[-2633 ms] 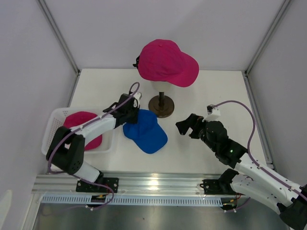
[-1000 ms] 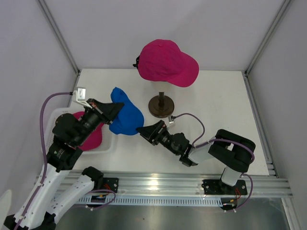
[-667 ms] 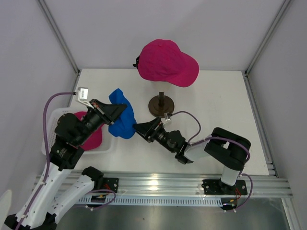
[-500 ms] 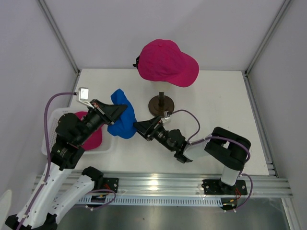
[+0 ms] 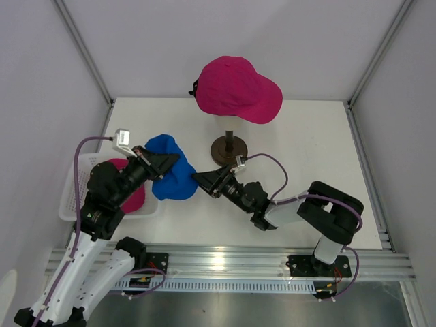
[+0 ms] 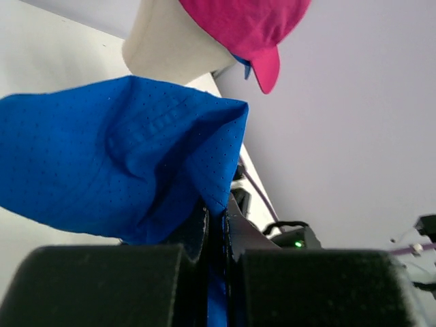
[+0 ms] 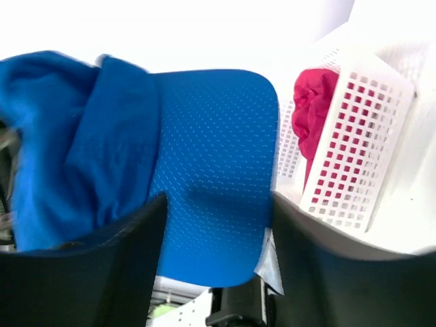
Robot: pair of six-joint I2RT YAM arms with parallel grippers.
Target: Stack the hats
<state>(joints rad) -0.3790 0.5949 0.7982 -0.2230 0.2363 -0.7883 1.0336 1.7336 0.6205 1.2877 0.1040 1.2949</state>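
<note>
now the bright blue fabric cap hangs lifted just left of the dark round stand, pinched in the left fingers; right fingers have narrowed astride its brim, grip unclear, readying stacking.

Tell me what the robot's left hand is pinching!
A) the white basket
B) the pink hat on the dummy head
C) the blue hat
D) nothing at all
C: the left wrist view shows the left gripper shut tight on a fold of the blue hat.
</note>
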